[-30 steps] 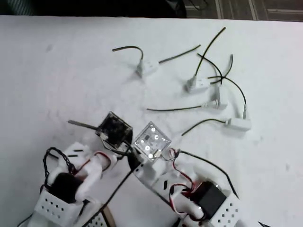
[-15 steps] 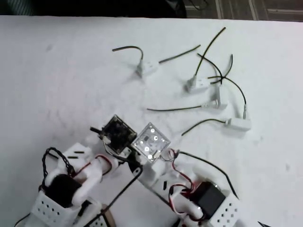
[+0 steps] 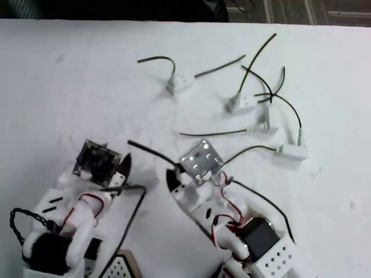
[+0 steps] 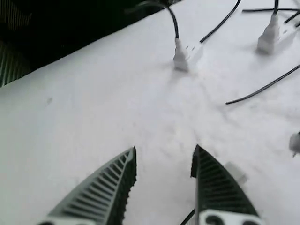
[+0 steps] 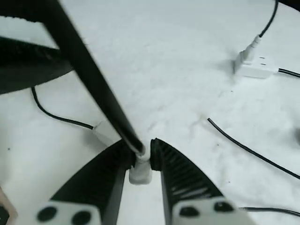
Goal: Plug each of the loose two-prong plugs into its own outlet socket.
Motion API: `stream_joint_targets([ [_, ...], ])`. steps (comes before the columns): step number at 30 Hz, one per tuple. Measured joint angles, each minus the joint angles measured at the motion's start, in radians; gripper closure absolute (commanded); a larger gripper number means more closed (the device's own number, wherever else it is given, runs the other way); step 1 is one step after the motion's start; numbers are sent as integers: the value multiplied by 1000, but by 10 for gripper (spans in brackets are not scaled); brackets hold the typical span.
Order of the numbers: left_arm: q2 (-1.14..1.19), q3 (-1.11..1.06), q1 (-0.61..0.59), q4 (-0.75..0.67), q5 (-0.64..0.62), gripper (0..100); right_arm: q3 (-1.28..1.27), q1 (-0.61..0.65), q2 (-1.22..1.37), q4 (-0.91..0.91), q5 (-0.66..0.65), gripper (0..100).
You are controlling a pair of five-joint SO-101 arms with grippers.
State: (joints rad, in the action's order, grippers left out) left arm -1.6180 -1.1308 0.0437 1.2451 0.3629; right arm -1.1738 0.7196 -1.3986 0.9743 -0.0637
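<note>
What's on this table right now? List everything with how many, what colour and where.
table: one, white, under everything.
connector blocks: four, white with black cords, on the table's far half; one near the middle, three bunched toward the right arm's side.
held plug: one, white with a black cord, between the right gripper's fingers.
loose white piece: one, with a thin black cord, on the table beside the right gripper; plug or socket, cannot tell.
left gripper: one, dark fingers, open and empty, over bare table.
right gripper: one, dark fingers, shut on the held plug.
</note>
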Motion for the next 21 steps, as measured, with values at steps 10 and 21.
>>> stream_joint_targets([
  [10,115,-218,-32,-184,83,805,-8,-187,0,0,0,981],
  [21,591,-92,-31,-339,83,805,-94,-242,-6,0,0,981],
])
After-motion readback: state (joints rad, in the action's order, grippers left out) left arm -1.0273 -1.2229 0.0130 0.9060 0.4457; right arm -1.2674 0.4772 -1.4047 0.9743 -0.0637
